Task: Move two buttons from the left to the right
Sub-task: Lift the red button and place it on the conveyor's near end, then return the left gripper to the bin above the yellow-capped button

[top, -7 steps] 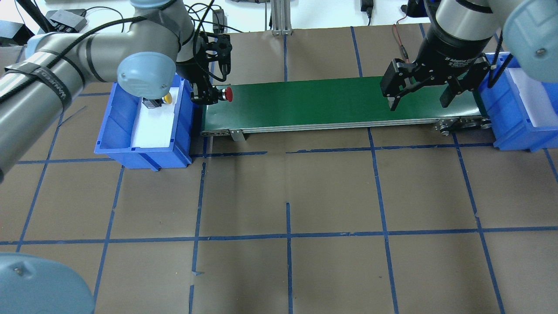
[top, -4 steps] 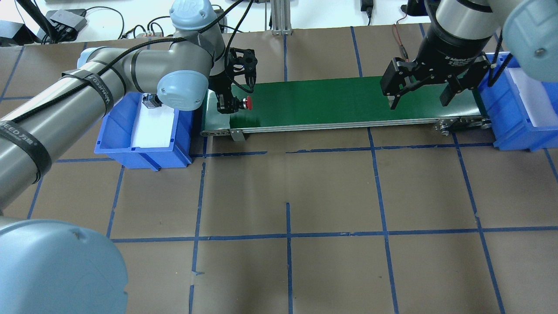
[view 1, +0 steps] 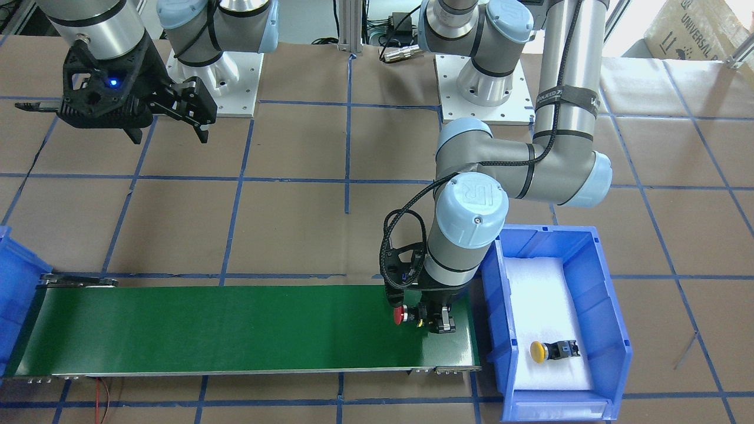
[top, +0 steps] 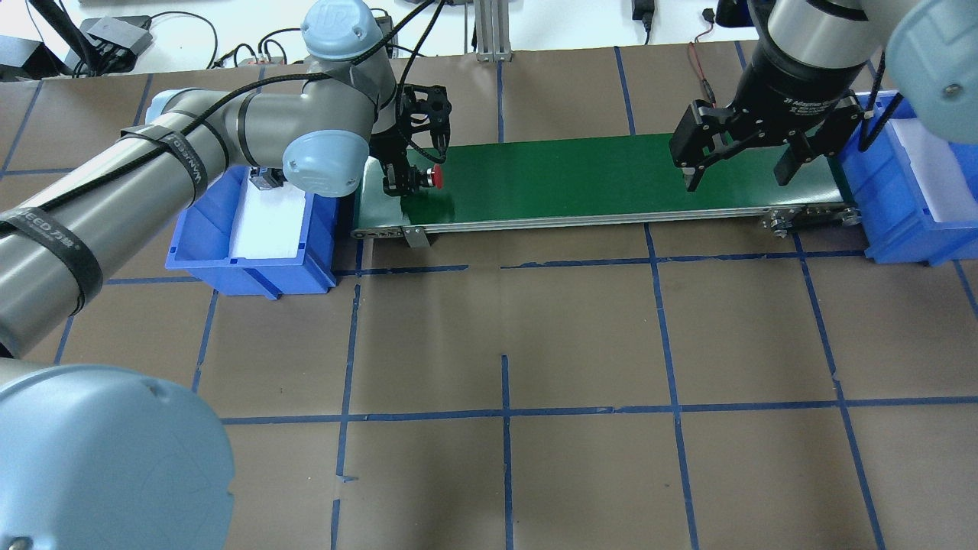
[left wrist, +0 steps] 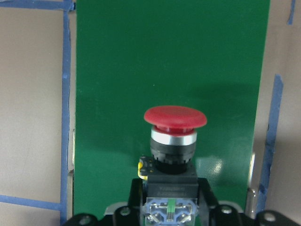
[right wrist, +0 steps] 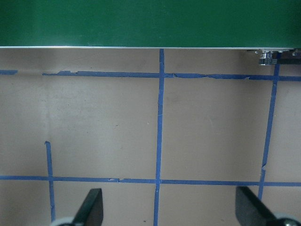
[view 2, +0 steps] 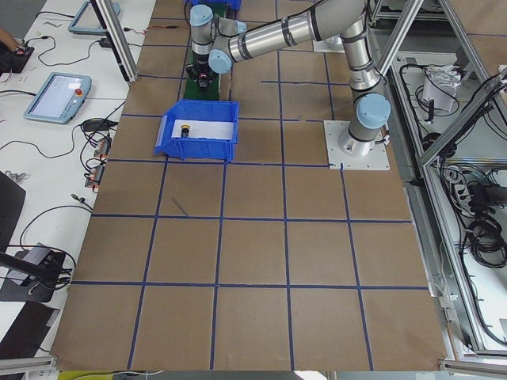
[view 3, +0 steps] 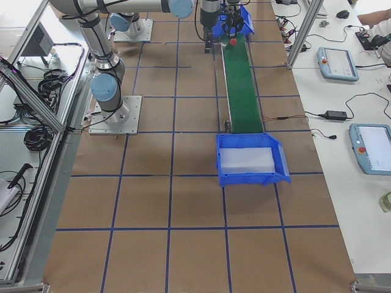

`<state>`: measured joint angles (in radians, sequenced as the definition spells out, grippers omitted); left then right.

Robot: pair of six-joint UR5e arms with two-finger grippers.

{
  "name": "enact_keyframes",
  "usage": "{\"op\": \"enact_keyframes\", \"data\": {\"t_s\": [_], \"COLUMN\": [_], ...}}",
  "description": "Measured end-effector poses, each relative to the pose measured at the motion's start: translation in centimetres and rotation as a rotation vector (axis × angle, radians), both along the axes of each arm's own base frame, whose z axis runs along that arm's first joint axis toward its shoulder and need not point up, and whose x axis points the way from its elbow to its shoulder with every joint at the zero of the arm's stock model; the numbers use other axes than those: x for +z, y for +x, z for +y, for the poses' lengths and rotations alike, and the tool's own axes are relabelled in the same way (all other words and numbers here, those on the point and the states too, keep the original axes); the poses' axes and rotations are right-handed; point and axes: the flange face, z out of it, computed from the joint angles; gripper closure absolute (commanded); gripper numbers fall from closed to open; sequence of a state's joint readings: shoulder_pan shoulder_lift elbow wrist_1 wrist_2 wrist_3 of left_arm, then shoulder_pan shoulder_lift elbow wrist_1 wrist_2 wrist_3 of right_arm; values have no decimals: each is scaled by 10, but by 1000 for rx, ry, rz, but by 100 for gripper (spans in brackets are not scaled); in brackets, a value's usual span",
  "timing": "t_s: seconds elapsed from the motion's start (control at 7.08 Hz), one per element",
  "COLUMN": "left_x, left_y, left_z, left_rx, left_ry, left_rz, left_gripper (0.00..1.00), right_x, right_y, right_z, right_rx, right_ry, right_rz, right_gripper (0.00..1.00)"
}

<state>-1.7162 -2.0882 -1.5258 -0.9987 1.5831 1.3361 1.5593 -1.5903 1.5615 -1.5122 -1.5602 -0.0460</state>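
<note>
My left gripper [top: 403, 182] is shut on the red button [top: 437, 177], gripping its black rear body, low over the left end of the green conveyor belt [top: 581, 176]. The left wrist view shows the red mushroom cap [left wrist: 175, 117] pointing along the belt. It also shows in the front view [view 1: 400, 315]. The yellow button [view 1: 539, 351] lies on white foam in the left blue bin [view 1: 607, 306]. My right gripper [top: 735, 179] is open and empty beside the belt; its fingers [right wrist: 91, 209] show over the brown table.
A second blue bin [top: 909, 191] with white foam stands at the belt's right end. Brown paper with blue tape lines covers the table [top: 504, 344]. My left arm's elbow [top: 321, 160] hangs over the left bin.
My left gripper has carried the red button rightwards from the bin's edge onto the belt's left end. The right gripper has hardly moved.
</note>
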Motion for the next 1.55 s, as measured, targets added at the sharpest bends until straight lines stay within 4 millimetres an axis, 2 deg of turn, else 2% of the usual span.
{"op": "enact_keyframes", "data": {"t_s": [0.28, 0.42, 0.71, 0.85, 0.99, 1.13, 1.27, 1.41, 1.55], "left_x": [3, 21, 76, 92, 97, 91, 77, 55, 28], "left_y": [3, 16, 86, 117, 145, 176, 205, 223, 231], "left_z": [0, -1, -3, -3, -4, -7, -9, -16, -26], "left_rx": [7, 29, 122, 160, 183, 180, 148, 104, 62], "left_ry": [-1, -23, -76, -88, -91, -78, -52, -21, 13], "left_rz": [3, 10, 14, 10, 5, 0, -3, 3, 12], "left_gripper": [2, 0, 0, 0, 0, 0, 0, 1, 1], "right_x": [2, 2, 1, 1, 1, 0, 0, 1, 1], "right_y": [2, 2, 2, 1, 0, 0, 0, -1, -1], "right_z": [0, 1, 2, 2, 2, 2, 2, 2, 2], "right_rx": [2, 4, 3, 2, 1, 1, 1, 0, 0], "right_ry": [-5, -3, 2, 2, 3, 4, 5, 4, 4], "right_rz": [-3, -4, 0, 4, 5, 6, 6, 7, 7], "right_gripper": [0, 0, 0, 0, 0, 0, 0, 0, 0]}}
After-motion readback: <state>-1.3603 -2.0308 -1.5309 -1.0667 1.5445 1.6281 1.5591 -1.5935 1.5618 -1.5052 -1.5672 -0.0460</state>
